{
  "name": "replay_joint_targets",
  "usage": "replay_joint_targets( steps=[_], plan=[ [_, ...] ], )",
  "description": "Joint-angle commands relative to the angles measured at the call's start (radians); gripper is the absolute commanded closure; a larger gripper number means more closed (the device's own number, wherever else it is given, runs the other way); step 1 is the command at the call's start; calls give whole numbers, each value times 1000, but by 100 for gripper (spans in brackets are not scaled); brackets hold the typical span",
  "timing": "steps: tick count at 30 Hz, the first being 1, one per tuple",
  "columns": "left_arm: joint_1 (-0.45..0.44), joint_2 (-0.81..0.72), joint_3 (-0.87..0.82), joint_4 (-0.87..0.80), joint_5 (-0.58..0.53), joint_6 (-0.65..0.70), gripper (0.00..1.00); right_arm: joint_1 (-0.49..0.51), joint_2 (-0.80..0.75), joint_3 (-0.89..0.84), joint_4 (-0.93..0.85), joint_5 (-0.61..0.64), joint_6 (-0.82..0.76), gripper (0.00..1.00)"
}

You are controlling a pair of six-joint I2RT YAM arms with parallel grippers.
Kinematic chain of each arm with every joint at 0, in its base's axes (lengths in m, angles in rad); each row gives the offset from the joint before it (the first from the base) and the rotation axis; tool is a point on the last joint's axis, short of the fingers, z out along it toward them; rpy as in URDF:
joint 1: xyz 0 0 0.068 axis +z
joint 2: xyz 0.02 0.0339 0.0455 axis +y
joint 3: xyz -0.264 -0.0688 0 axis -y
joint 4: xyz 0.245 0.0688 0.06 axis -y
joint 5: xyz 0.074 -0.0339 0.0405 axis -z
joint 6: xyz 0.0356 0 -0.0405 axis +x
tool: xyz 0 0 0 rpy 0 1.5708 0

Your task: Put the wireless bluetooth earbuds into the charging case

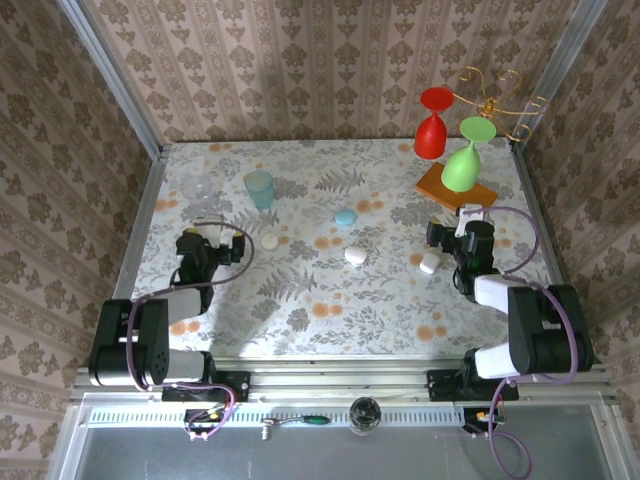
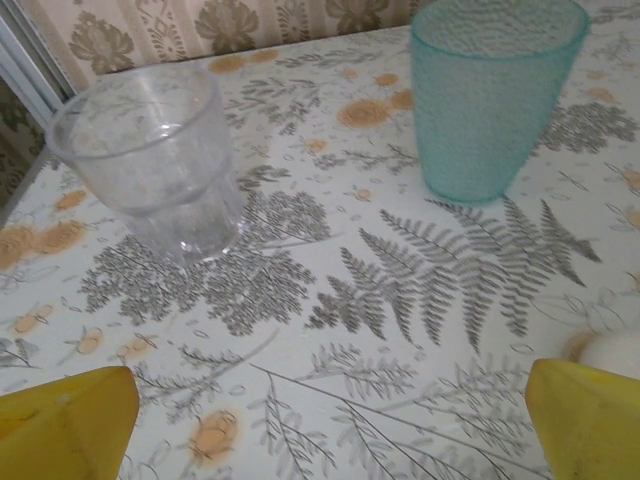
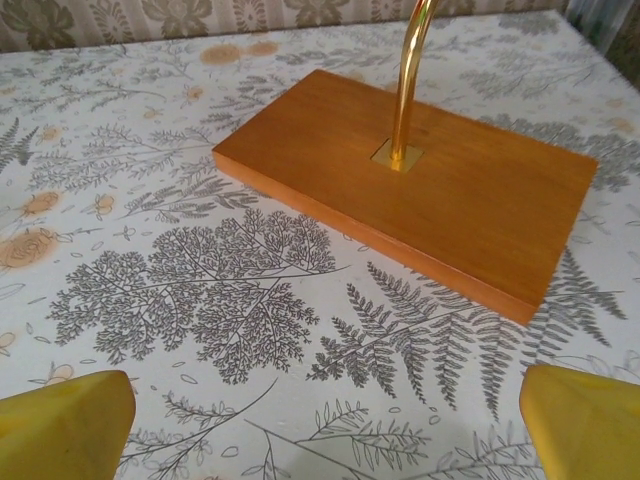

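Table (image 1: 330, 310): covered in a fern-and-flower cloth, with both arms based at its near edge.
Wooden base (image 3: 420, 190): sits flat in the far right part of the table, with a gold post (image 3: 408, 70) rising from it.
Red glass (image 1: 434, 125): hangs upside down on the stand above the base, with a green glass (image 1: 464, 160) just beside it.
Right gripper (image 3: 320, 430): yellow fingers spread wide with nothing between them, low over the cloth and facing the near side of the base.
Left gripper (image 2: 320, 430): fingers also spread wide and empty, facing the two cups.
Teal cup (image 2: 495, 95): upright in the far left part of the table.
Clear tumbler (image 2: 150, 160): upright, left of the teal cup and apart from it.
Blue case (image 1: 346, 217): a closed pebble lying mid-table.
White case (image 1: 270, 241): just right of the left gripper; its edge shows at the lower right of the left wrist view.
Second white case (image 1: 355, 255): near the blue one, on its near side.
Earbuds: too small to pick out for sure. The white lump (image 1: 430, 262) just left of the right arm may be them, lying loose on the cloth.
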Motion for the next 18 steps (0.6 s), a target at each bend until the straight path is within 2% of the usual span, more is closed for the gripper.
replay_joint_targets(
  steps=[1, 2, 5, 7, 9, 12, 13, 18],
  plan=[
    [49, 69, 29, 113, 34, -8, 0, -2, 53, 54, 45, -124, 1, 0],
    [65, 94, 36, 116, 51, -29, 0, -2, 60, 56, 49, -140, -4, 0],
    [91, 209, 13, 277, 53, -59, 0, -2, 62, 49, 64, -171, -19, 0],
    [93, 181, 30, 188, 41, -68, 0, 5, 63, 40, 82, -187, -35, 0],
    [84, 200, 34, 217, 14, -60, 0, 13, 68, 23, 111, -188, -49, 0],
    [68, 196, 44, 191, -17, -52, 0, 16, 117, -32, 271, -190, -48, 0],
    [68, 194, 45, 184, -20, -53, 0, 20, 99, -16, 206, -188, -55, 0],
    [62, 196, 45, 187, -29, -44, 0, 21, 105, -14, 211, -160, -41, 0]
  ],
)
